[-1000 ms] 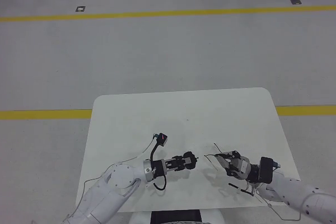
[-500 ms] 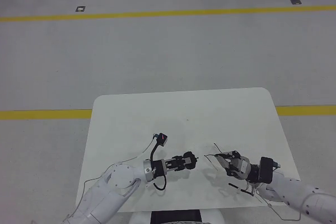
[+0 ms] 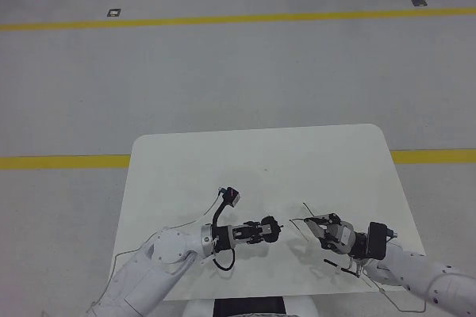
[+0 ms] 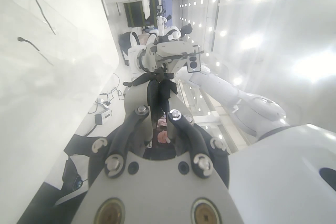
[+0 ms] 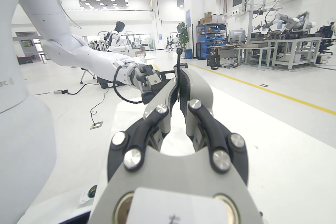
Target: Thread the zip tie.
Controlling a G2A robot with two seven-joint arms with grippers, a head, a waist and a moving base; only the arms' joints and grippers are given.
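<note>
Two grippers face each other above the table (image 3: 246, 158), close to its robot-side edge. Right gripper (image 5: 179, 75): clamped on the zip tie (image 5: 179, 58), strip upright, thickened end protruding above the fingertips. Left gripper (image 3: 270, 231): fingers closed; contents cannot be determined. Change: the left arm has shifted and rolled slightly, bringing its gripper marginally nearer the other; the right arm has not moved. Judgement: alignment for threading is under way; the grippers remain apart.
</note>
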